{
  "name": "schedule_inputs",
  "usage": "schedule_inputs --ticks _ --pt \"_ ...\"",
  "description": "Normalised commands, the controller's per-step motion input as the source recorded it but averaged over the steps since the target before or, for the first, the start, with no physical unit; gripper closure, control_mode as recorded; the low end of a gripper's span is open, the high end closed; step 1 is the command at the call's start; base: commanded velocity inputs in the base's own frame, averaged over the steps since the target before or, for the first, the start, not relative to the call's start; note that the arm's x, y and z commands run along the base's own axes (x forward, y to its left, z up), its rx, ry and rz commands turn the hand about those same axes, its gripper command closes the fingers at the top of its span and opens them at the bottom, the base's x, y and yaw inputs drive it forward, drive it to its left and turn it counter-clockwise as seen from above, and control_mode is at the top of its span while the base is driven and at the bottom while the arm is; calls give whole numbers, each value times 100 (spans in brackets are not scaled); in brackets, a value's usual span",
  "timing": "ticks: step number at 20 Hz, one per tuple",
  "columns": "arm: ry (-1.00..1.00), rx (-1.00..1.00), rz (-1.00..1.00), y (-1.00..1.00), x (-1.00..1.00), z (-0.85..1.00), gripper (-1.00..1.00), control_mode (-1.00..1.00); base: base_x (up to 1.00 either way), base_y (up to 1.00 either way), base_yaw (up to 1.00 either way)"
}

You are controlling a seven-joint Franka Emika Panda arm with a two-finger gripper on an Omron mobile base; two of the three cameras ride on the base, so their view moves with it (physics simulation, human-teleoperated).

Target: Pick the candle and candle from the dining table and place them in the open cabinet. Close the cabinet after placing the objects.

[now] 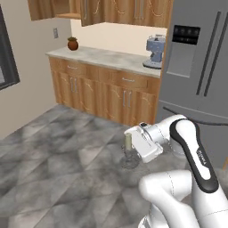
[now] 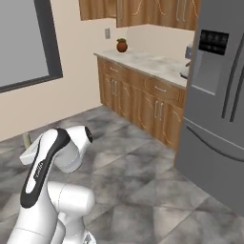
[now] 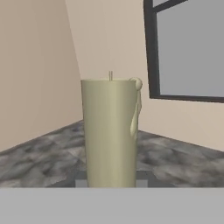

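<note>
A pale beige candle (image 3: 109,131) with a short wick and a wax drip on its side stands upright between my fingertips, close in the hand view. My gripper (image 3: 111,179) is shut on its lower part. From the left base camera the candle (image 1: 128,141) sticks out of the gripper (image 1: 130,145), held low over the floor. Its tip (image 2: 26,139) peeks out behind the arm on the right base side. The wall cabinet (image 1: 67,11) stands open at the top left, with a wooden shelf inside. The other candle is out of view. I cannot tell whether the counter (image 1: 107,57) is the dining table.
A grey fridge (image 1: 196,67) stands to the right of the counter. On the counter sit a brown pot (image 1: 73,43) and a blue-grey machine (image 1: 155,51). A dark-framed window (image 2: 24,43) is on the left wall. Grey stone floor (image 1: 67,151) lies between me and the counter.
</note>
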Motion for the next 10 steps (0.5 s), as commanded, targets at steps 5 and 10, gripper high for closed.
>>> schedule_inputs --ticks 5,10 --pt "0 0 0 0 0 0 100 100 66 26 0" --pt "0 0 0 0 0 0 100 100 66 26 -1"
